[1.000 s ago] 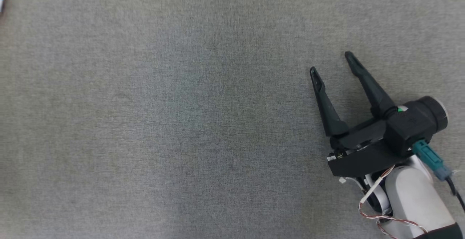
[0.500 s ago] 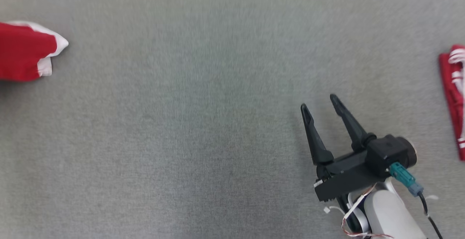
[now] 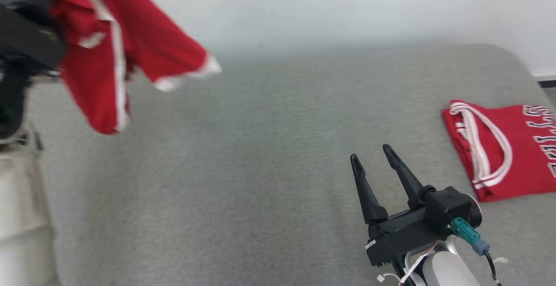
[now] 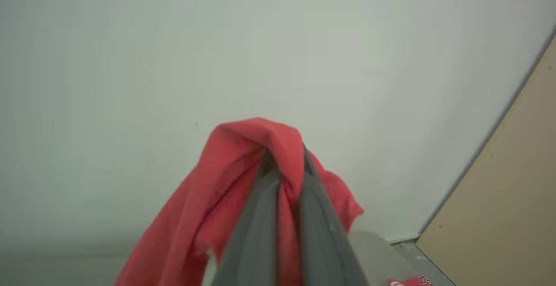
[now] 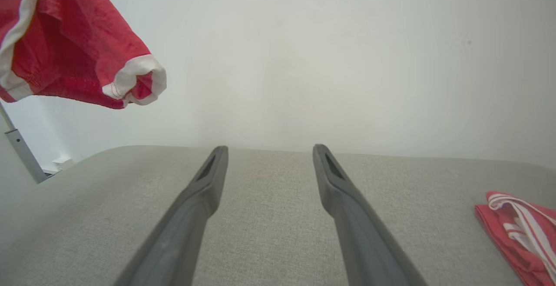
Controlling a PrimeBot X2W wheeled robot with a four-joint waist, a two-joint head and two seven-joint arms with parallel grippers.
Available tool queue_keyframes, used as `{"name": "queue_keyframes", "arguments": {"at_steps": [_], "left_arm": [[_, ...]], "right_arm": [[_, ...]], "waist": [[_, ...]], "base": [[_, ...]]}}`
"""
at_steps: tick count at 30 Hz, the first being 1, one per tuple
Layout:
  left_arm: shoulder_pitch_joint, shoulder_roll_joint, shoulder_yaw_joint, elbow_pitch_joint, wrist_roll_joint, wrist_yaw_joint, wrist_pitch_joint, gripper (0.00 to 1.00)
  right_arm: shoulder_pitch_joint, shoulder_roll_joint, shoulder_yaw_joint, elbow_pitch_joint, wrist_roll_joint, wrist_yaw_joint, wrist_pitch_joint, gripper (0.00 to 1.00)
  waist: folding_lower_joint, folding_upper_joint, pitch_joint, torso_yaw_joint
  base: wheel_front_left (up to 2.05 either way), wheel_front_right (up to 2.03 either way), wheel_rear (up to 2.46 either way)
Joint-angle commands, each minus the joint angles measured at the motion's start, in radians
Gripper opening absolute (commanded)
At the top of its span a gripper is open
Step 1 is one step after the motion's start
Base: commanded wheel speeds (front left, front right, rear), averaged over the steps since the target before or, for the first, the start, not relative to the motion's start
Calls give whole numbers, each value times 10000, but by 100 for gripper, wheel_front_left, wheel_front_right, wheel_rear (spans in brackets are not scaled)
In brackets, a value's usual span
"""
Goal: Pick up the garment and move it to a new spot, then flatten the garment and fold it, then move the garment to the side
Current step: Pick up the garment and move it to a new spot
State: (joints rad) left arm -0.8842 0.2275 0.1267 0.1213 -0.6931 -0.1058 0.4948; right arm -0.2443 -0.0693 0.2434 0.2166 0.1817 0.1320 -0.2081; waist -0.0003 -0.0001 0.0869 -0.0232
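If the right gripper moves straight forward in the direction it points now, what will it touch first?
Probably nothing near: the right gripper points across the grey surface toward the white wall. The hanging red garment lies off its left, the folded jersey off its right. Depth is unclear.

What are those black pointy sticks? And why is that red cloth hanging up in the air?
Those sticks are a robot's fingers. It has two arms, each ending in two long dark fingers. One picture comes from a camera on its head, looking down. The other two come from cameras on its wrists, looking along the fingers. The left fingers are pinched shut on a red garment with white trim, so it hangs in the air. The right fingers are spread open and hold nothing. Below is a grey padded surface. A folded red garment lies on it, on the robot's right.
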Motion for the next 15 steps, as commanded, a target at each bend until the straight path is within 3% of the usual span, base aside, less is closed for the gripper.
{"name": "queue_keyframes", "arguments": {"at_steps": [1, 9, 12, 15], "left_arm": [[213, -106, -88, -65, -142, 0, 49, 0], [1494, -1465, -1360, -638, -659, 151, 195, 0], [2160, -1627, -1717, -213, -560, 211, -289, 0], [2863, -1597, -2331, 561, 208, 110, -922, 0]], "right_arm": [[95, 12, -13, 1, -11, -30, -1, 100], [147, 76, -60, -263, -76, -28, 124, 100], [68, 85, -65, -338, -79, -30, 144, 100], [4, 100, -87, -396, -84, -28, 154, 100]], "waist": [[3, 1, -662, -922], [3, 1, -374, -2210], [3, 1, -154, -2584], [3, 1, 67, -2877]], "base": [[0, 0, 0], [0, 0, 0], [0, 0, 0], [0, 0, 0]]}}
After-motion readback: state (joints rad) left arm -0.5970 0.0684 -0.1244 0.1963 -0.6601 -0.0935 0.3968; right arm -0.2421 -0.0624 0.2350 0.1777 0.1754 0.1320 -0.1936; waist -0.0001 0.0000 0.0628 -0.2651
